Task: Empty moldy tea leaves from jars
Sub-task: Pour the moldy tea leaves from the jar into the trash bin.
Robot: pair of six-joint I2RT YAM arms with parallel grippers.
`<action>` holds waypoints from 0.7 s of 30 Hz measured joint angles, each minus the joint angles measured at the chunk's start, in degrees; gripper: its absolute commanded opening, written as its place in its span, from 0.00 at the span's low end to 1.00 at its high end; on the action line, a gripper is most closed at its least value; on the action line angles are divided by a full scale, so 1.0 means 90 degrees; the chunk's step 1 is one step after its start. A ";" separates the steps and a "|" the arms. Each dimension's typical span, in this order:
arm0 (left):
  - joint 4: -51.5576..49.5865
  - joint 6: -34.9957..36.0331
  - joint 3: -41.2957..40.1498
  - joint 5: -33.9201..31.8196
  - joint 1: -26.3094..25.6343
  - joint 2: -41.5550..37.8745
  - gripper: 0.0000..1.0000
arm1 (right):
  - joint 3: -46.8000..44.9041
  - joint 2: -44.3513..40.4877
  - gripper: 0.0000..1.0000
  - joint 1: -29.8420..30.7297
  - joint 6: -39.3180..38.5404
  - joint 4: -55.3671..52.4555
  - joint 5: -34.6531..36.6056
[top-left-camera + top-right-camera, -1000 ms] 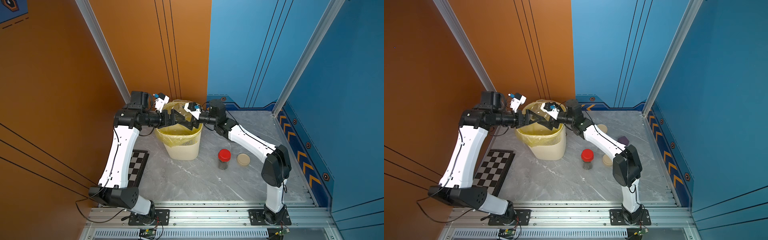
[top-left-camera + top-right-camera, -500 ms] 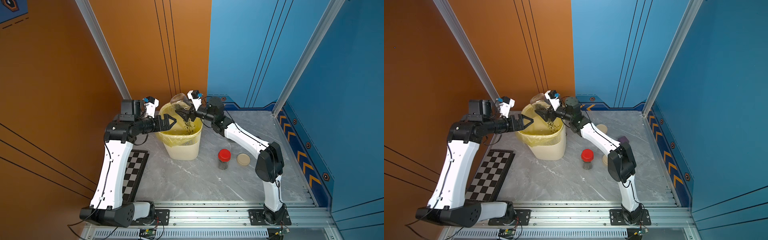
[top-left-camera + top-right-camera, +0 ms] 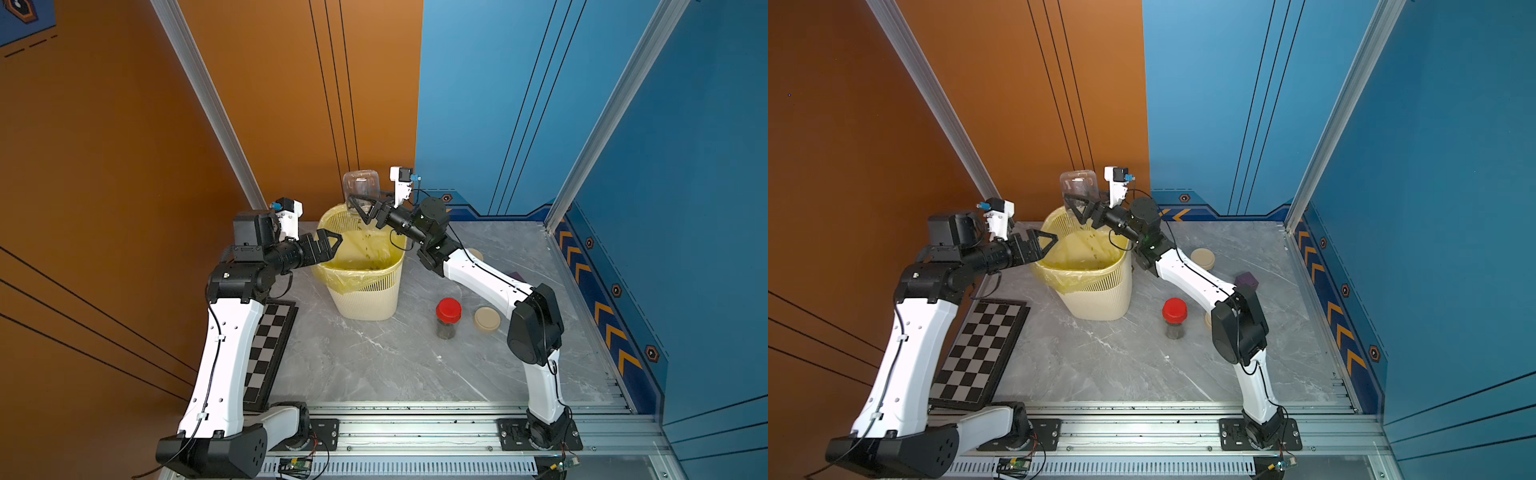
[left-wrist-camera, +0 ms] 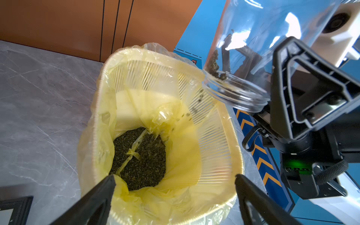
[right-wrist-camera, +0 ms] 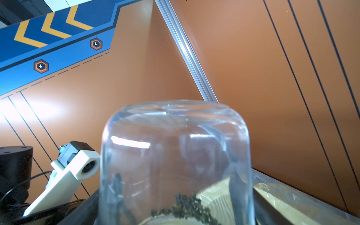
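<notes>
A clear lidless jar (image 3: 360, 187) (image 3: 1079, 187) hangs mouth down over the bin, with my right gripper (image 3: 362, 206) (image 3: 1078, 204) shut on its lower part. A few tea leaves (image 4: 214, 68) (image 5: 187, 206) cling near the jar's mouth (image 4: 233, 93), and specks are falling below it. A dark pile of tea leaves (image 4: 140, 157) lies in the bin's bottom. My left gripper (image 3: 332, 243) (image 3: 1048, 241) (image 4: 174, 179) is open and empty at the bin's left rim. A red-lidded jar (image 3: 448, 318) (image 3: 1174, 318) with dark leaves stands on the table.
The cream slatted bin (image 3: 365, 295) (image 3: 1096, 295) holds a yellow bag (image 4: 175, 120). A loose beige lid (image 3: 487, 319) lies beside the red-lidded jar. A beige-lidded jar (image 3: 1202, 258) and a purple object (image 3: 1246, 280) sit behind my right arm. A chessboard (image 3: 270, 349) lies at the left.
The two grippers were together over the bin. My left arm has pulled back to the left, and my right has lifted the jar and turned it mouth down, spilling leaves into the bin.
</notes>
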 measured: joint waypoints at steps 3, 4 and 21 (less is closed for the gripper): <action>0.0046 -0.0034 -0.0068 0.0000 0.0041 -0.0039 0.98 | 0.0044 0.0143 0.50 0.0002 0.0143 0.0172 0.0032; 0.0058 -0.0049 -0.0095 0.0000 0.0061 -0.0053 0.98 | 0.0044 0.0187 0.51 0.0002 0.0160 0.0219 0.0032; 0.0182 -0.0153 -0.0330 0.0058 0.0345 -0.0393 0.98 | -0.1260 0.0041 0.54 -0.0083 -0.1258 0.2096 0.0257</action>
